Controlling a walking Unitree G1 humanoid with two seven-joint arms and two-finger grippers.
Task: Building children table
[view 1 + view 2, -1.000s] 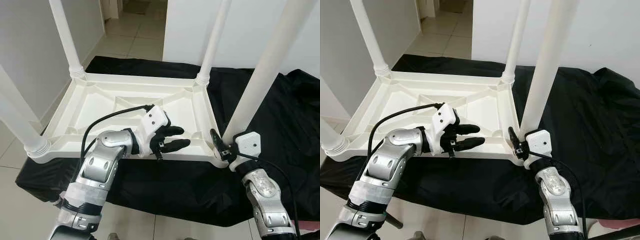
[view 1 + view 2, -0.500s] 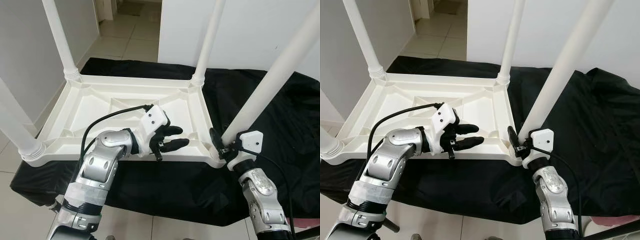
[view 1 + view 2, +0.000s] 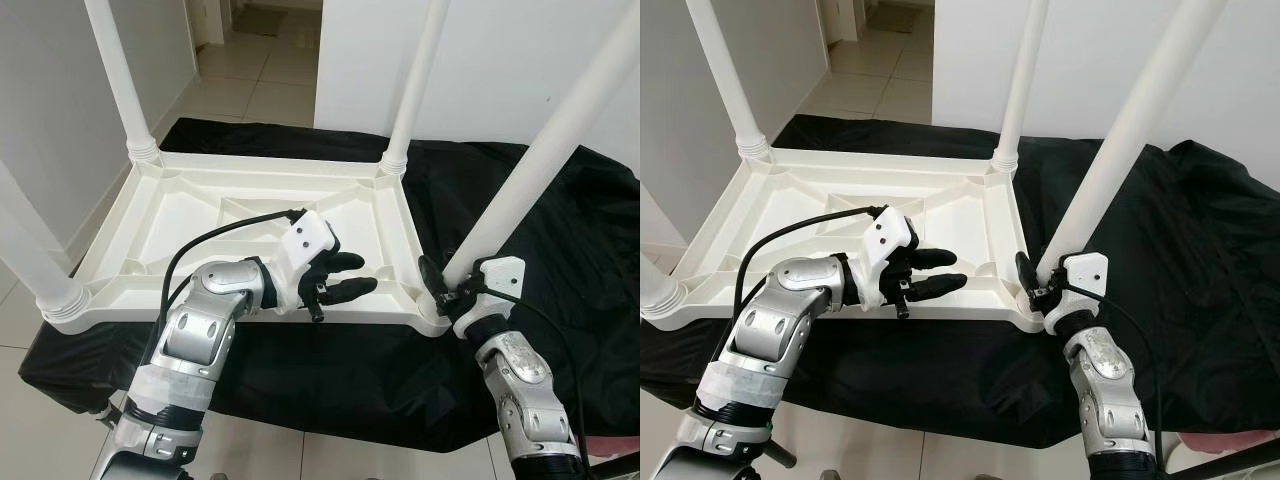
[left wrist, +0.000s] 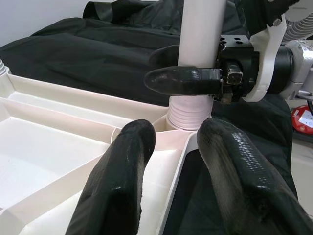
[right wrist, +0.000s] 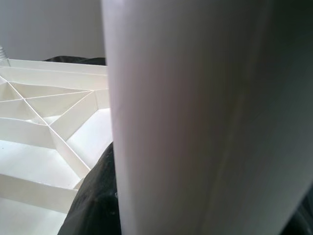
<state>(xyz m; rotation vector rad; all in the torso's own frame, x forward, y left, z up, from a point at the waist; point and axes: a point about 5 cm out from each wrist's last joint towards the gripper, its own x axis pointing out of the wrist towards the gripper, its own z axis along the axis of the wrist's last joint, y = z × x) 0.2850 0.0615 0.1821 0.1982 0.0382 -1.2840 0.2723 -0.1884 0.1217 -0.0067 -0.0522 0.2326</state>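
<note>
Nearest the robot, the right claw (image 3: pixel 447 291) has its two black fingers closed around the fourth leg (image 3: pixel 540 165), low down, just above the ribbed foot that sits in the near right corner socket of the upturned children table (image 3: pixel 180 215). The wrist view looking along those fingers is nearly all white tube, so the clamp is tight against it. That leg's long axis runs up and away from the socket, leaning toward the robot's right rather than standing plumb like the others. The judgement here: the next move turns on bringing that axis upright over the socket and seating or twisting it home, and the right arm is the one placed to do it.

A little further in, the left claw (image 3: pixel 345 276) hangs over the near rim of the tabletop, fingers parted, holding nothing, pointing across toward that same corner. From its wrist camera the ribbed foot (image 4: pixel 190 108) lies straight ahead between the two spread fingertips (image 4: pixel 129 147), with the right claw's fingers wrapped round the tube just above. So the left is near but apart from the leg, ready to steady if wanted.

Beyond, the tabletop lies underside up on a black cloth (image 3: pixel 575 230) over the desk. The near left leg (image 3: pixel 30 250) stands in its socket. Furthest away, the far left leg (image 3: pixel 115 75) and far right leg (image 3: pixel 415 80) rise upright.
</note>
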